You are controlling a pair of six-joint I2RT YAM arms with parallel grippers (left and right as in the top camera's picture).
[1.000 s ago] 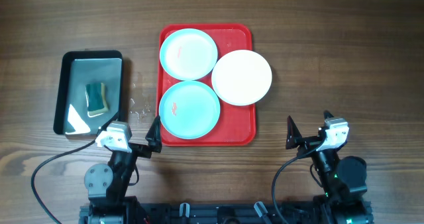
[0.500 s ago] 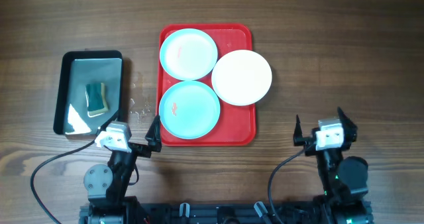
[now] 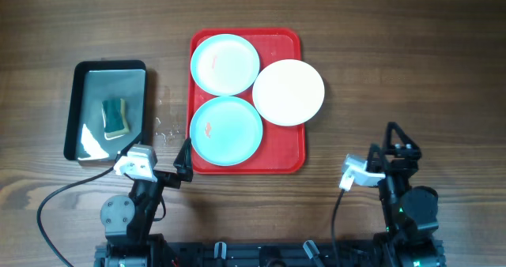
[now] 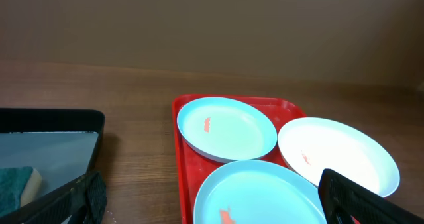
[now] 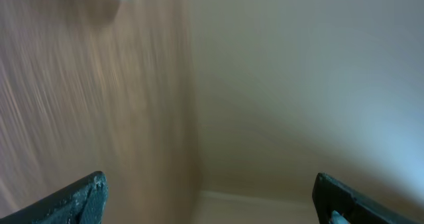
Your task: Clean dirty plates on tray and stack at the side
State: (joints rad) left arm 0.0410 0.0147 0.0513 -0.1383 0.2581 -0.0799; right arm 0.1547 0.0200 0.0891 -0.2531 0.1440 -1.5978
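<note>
Far turquoise plate (image 3: pixel 225 64), near turquoise plate (image 3: pixel 226 129), white plate (image 3: pixel 288 92): all on red tray (image 3: pixel 285 148), mid tabletop (image 3: pixel 395 46); white one overhangs tray's right rim; reddish smears on both turquoise. None stacked yet. Step judged: fetch sponge (image 3: pixel 116 116) from metal pan (image 3: pixel 111 65), left of tray; pinch sponge across narrow sides, wipe smears before lifting plates. Left gripper (image 3: pixel 155 152): fingers spread wide, empty, just short of tray's near-left corner. Right gripper (image 3: pixel 400 145): fingers wide, empty, well right of tray
</note>
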